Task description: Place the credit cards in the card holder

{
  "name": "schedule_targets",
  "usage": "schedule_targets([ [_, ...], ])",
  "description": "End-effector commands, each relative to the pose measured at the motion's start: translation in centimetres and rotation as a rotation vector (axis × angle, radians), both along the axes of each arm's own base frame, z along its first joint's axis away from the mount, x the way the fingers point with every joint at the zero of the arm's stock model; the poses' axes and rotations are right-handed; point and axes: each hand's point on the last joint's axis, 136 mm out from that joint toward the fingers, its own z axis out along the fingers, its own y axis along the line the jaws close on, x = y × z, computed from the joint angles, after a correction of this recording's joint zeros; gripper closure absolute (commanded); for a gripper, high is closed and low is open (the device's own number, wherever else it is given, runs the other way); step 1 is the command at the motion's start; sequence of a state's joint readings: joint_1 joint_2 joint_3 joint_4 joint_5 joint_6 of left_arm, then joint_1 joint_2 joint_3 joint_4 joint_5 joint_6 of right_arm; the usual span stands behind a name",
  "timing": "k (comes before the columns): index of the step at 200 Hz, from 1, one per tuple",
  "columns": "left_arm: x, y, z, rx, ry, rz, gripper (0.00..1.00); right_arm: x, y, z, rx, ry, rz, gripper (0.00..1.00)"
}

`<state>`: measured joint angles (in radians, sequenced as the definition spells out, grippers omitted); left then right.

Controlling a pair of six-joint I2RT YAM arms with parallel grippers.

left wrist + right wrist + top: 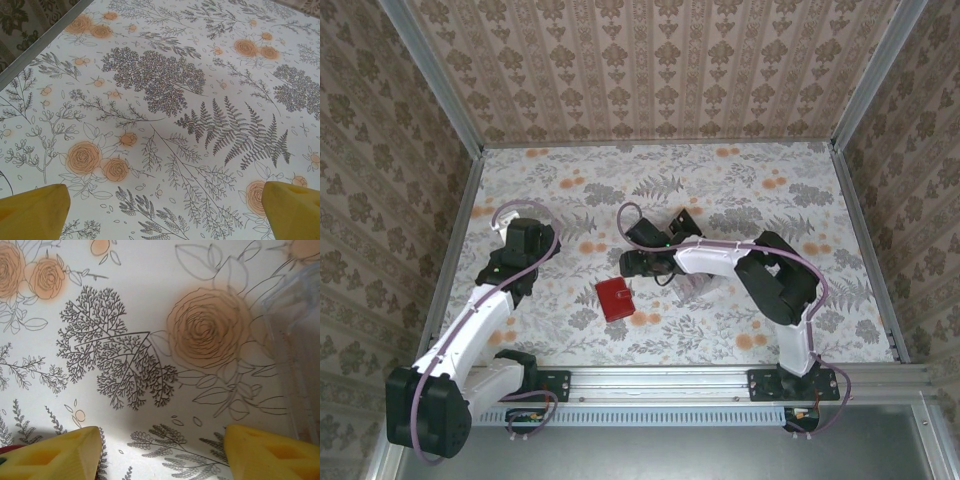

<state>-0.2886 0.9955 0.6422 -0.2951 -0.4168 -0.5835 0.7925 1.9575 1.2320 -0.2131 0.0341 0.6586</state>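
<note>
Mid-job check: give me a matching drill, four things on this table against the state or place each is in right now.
Things:
1. card holder
2. left gripper
3. right gripper
4. clear tray

States:
a. open, with the clear tray close beside it
b. red, lying on the floral tablecloth
c. transparent, at the right gripper's side
d. open above bare tablecloth

Pairs: 1-b, 2-d, 3-a, 4-c
</note>
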Motion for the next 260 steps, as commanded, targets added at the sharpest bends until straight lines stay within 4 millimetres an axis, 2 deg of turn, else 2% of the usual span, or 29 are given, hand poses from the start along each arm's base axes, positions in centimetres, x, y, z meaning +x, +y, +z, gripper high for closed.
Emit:
schedule_targets([
  [1,0.0,0.1,1.3,0.012,-0.023,0.000,0.00,0.7,-2.8,0.8,-0.064,-0.034,-0.042,0.31],
  [27,0.0,-0.3,1.2,-0.001,-0.021,-0.015,0.00,1.4,-3.9,1.3,-0.082,-0.052,-0.035,0.31],
  [48,-0.1,-0.7,0.9,-0.012,-0.009,-0.030,0.00,1.3,-3.3,2.9,-0.059,-0.073,0.023,0.31],
  [76,-0.4,-1.0,0.5,-0.026,0.008,-0.048,0.00,-0.3,-1.5,5.3,-0.002,-0.072,0.102,0.31],
  [100,-0.6,-1.2,0.3,-0.027,0.026,-0.057,0.00,-2.2,-0.5,6.0,-0.036,-0.055,0.138,0.32],
  [135,-0.9,-0.9,0.3,-0.020,0.042,-0.051,0.00,-4.6,0.4,5.0,-0.140,-0.054,0.140,0.34],
  [194,-1.2,0.4,-0.3,-0.039,0.076,0.005,0.00,-6.8,1.8,3.6,-0.297,-0.098,0.192,0.37],
  [260,-1.7,1.4,-1.5,-0.081,0.106,0.046,0.00,-6.8,3.6,2.6,-0.342,-0.105,0.234,0.40],
])
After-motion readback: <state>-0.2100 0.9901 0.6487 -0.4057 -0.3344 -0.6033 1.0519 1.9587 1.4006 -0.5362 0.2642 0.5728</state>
